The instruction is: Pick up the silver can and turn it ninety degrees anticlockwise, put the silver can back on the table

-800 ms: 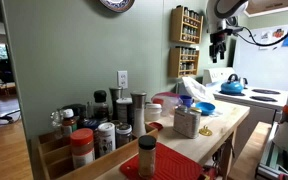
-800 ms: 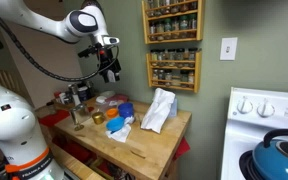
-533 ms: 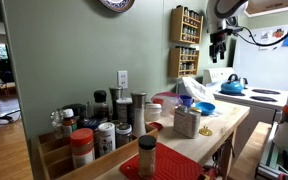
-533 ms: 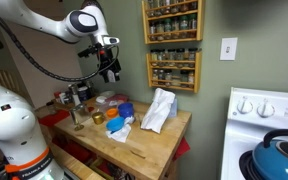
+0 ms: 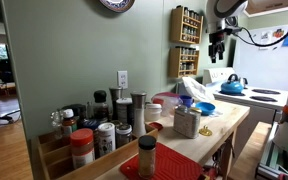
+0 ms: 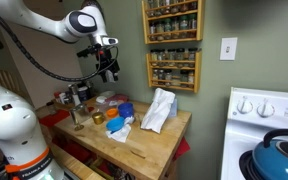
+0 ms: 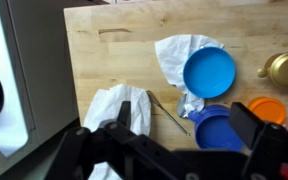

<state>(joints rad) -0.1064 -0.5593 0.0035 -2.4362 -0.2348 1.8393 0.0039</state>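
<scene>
The silver can (image 5: 187,122) is a squat grey tin standing on the pale wood table (image 5: 229,128), near the spice jars. In an exterior view it shows faintly at the table's far left end (image 6: 78,115). It is out of the wrist view. My gripper (image 5: 217,46) hangs high in the air, well above the table and apart from the can; it also shows in an exterior view (image 6: 109,68). In the wrist view its jaws (image 7: 184,135) are wide apart and empty, looking down on the table (image 7: 104,50).
Below the gripper lie a blue bowl (image 7: 209,72), a blue cup (image 7: 220,130), an orange lid (image 7: 267,108), white cloths (image 7: 119,108), a thin metal rod (image 7: 167,112) and a brass-coloured object (image 7: 285,68). Spice jars (image 5: 104,125) crowd one end. A white stove (image 5: 246,98) adjoins the table.
</scene>
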